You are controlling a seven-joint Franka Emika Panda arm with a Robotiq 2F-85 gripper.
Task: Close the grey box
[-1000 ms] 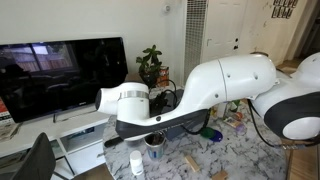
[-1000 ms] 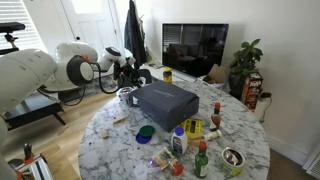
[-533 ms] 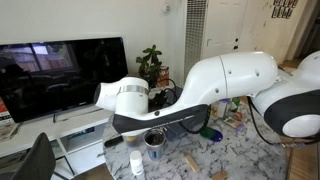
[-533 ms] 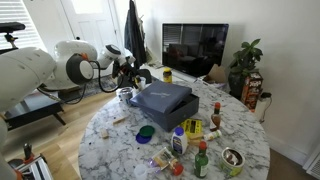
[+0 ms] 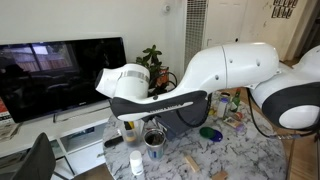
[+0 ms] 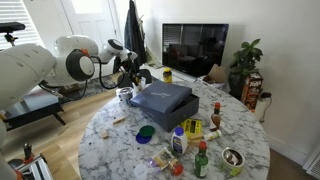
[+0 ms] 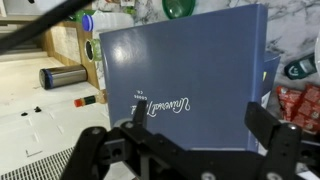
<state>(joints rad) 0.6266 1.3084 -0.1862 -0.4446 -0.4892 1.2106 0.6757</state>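
Observation:
The grey box (image 6: 163,99) is a large square blue-grey box on the marble table, with its flat lid lying on top. In the wrist view the lid (image 7: 190,60) fills the frame and shows a faint script mark (image 7: 158,104). A darker strip of the box wall (image 7: 270,75) shows past its right edge. My gripper (image 7: 200,116) hovers over the lid's near edge, open, with nothing between its fingers (image 7: 262,122). In an exterior view the gripper (image 6: 129,80) hangs at the box's far left corner. In an exterior view the arm (image 5: 160,100) hides most of the box.
Several bottles and jars (image 6: 190,140) crowd the table's near side, next to a blue round dish (image 6: 145,131). A metal cup (image 6: 124,95) stands by the box's left corner and a yellow jar (image 6: 167,75) behind it. A TV (image 6: 195,48) and a plant (image 6: 246,65) are beyond the table (image 6: 110,140).
The gripper's jaws have gone from partly shut to open. The arm has lifted and drawn back a little from the box. The box has not moved, but the lid has shifted and sits askew.

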